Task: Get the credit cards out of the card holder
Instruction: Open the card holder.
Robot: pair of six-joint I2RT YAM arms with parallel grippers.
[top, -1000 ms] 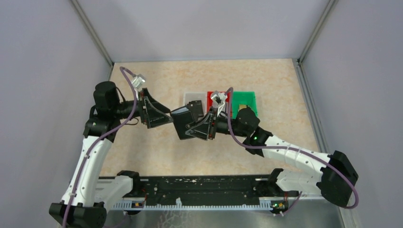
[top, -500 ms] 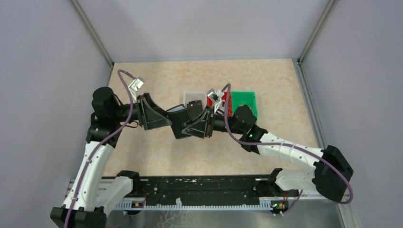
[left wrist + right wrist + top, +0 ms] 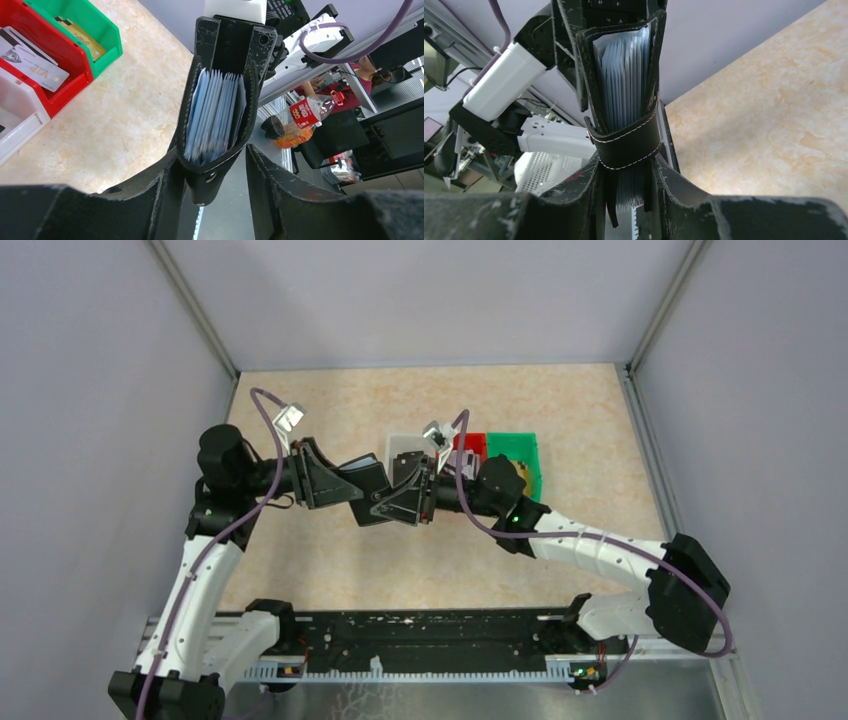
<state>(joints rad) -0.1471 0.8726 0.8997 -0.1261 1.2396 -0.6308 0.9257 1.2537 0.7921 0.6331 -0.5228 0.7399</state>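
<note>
The card holder (image 3: 215, 115) looks like soft, light leather that will bow and twist if pulled from one end only. Its grey-blue sleeves (image 3: 624, 70) are thin and floppy, and any credit cards inside would be stiff, slick and thin, best pinched by an exposed short edge. None shows from either wrist view, so I cannot tell whether any remain. To the left of the card holder, the left end effector (image 3: 210, 150) is part open around its folded end, one finger beside each black cover. The card holder itself hangs clear of the counter (image 3: 125, 115), with its sleeves fanned slightly apart. To its right, the right end effector (image 3: 626, 165) is closed on the opposite end, just behind the strap (image 3: 626, 142) that bands the covers. Beyond the card holder to the right sit a white bin (image 3: 20, 127), a red bin (image 3: 75, 70) holding a grey-white card (image 3: 35, 72), and a green bin (image 3: 107, 45) holding a gold card (image 3: 82, 37).
</note>
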